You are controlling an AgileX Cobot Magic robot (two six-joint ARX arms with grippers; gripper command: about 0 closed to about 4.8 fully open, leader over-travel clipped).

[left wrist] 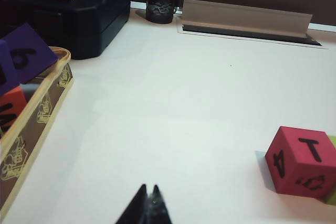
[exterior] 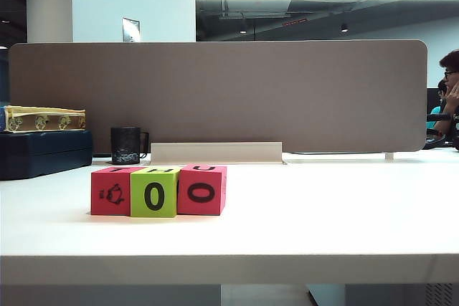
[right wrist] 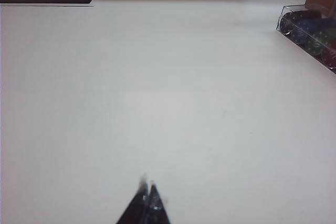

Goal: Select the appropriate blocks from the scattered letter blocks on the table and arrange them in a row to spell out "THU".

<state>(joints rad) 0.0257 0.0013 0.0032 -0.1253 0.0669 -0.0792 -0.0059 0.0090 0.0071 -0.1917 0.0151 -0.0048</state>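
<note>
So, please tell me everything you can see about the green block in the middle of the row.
The green block is a lime cube that looks like soft foam, with a matte surface and slightly rounded edges. Its front face shows a black "0"; a black mark on its top cannot be read from this angle. It stands upright on the white table, in the middle of a row, its sides pressed against the left pink block and the right pink block. No claw touches it.

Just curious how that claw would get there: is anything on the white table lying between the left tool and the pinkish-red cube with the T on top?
Nothing visible: only bare white table lies between the shut left tool and the pinkish-red foam cube.
</note>
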